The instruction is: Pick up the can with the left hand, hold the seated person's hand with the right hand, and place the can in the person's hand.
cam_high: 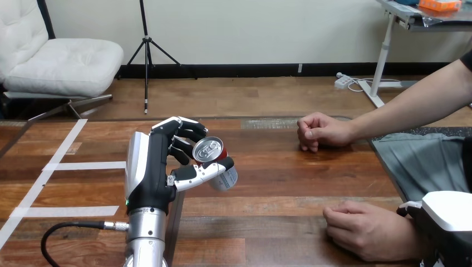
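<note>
Your one container is the can (214, 163), and it is in your left hand (167, 167), over the left-middle of the wooden table (267, 189). The fingers curl round its far side and the thumb crosses its near side, so the hand is closed on it. The can is tilted, its silver lid turned up and toward you; you see the lid's rim and opening tab, but you cannot tell what is inside. Below the lid the body is red, paler toward the lower end, which points down and to the right.

Strips of white tape (83, 165) lie on the table at the left, beside your left arm.

On the right, the person's far hand (320, 132) rests on the table as a loose fist, well apart from the can. The person's near hand (364, 227) lies knuckles-up on the table near the lower right. Bare tabletop lies between the can and both of them.

Your right hand (445, 217) comes in at the lower right corner, its white shell just beside the near hand's wrist. It is well spread, but you cannot tell whether it touches the wrist.
</note>
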Robot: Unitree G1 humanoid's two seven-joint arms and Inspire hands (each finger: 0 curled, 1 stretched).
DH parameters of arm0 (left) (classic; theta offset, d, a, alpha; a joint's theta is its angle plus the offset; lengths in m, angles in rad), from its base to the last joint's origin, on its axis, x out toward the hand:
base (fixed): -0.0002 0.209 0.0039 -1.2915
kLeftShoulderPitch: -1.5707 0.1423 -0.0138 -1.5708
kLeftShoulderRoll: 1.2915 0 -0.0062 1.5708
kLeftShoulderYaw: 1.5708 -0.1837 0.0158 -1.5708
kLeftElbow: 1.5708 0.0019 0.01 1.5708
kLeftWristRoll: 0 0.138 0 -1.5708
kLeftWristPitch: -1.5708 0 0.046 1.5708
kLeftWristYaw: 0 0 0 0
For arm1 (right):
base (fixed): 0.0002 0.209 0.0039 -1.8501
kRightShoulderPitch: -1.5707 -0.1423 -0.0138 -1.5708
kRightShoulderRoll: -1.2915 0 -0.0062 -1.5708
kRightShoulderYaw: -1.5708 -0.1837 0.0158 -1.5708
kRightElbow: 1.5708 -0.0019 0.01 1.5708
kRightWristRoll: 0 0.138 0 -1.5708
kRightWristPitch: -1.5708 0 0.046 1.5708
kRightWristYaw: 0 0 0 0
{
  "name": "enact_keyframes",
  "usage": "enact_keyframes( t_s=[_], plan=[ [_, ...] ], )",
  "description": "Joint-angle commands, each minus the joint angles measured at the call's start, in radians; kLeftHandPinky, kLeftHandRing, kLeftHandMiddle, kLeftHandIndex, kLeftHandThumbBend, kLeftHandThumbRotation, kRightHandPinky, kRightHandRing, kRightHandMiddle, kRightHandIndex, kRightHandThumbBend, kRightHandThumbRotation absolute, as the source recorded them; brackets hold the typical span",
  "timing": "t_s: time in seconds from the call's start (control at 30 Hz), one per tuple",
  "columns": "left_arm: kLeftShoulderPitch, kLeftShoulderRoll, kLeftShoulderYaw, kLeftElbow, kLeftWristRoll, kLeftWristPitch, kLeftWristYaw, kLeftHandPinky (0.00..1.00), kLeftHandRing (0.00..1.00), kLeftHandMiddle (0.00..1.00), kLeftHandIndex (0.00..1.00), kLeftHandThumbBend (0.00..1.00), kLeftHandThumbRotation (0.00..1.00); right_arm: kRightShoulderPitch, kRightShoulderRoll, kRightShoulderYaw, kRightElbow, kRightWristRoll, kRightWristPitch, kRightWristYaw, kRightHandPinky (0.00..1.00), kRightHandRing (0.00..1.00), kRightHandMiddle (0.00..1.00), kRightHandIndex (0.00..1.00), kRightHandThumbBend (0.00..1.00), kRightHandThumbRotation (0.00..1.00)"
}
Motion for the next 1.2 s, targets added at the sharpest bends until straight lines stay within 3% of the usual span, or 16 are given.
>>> enact_keyframes(
  t_s=[0.0,0.33,0.73,0.97,1.17],
  plan=[
    [-0.050,0.006,0.019,-0.070,0.001,-0.039,0.007,0.34,0.40,0.47,0.50,0.71,0.00,-0.042,-0.023,0.015,0.042,-0.013,0.013,-0.023,0.82,0.86,0.87,0.83,0.79,0.10],
    [-0.049,0.008,0.019,-0.069,-0.002,-0.041,0.003,0.34,0.40,0.46,0.50,0.71,0.00,-0.047,-0.019,0.007,0.086,0.014,-0.013,-0.117,0.70,0.80,0.81,0.77,0.80,0.06],
    [-0.047,0.007,0.019,-0.075,0.001,-0.030,0.004,0.34,0.40,0.47,0.50,0.71,0.00,-0.059,-0.006,0.002,0.124,0.034,0.000,-0.183,0.49,0.68,0.72,0.70,0.75,0.00],
    [-0.049,0.007,0.019,-0.073,-0.001,-0.032,0.002,0.34,0.40,0.46,0.50,0.71,0.00,-0.066,-0.012,0.010,0.147,0.039,0.001,-0.207,0.29,0.48,0.59,0.65,0.76,0.00],
    [-0.051,0.008,0.019,-0.070,-0.003,-0.036,0.001,0.34,0.40,0.46,0.50,0.71,0.00,-0.074,-0.018,0.016,0.166,0.046,-0.006,-0.224,0.21,0.37,0.51,0.60,0.76,0.00]
  ],
)
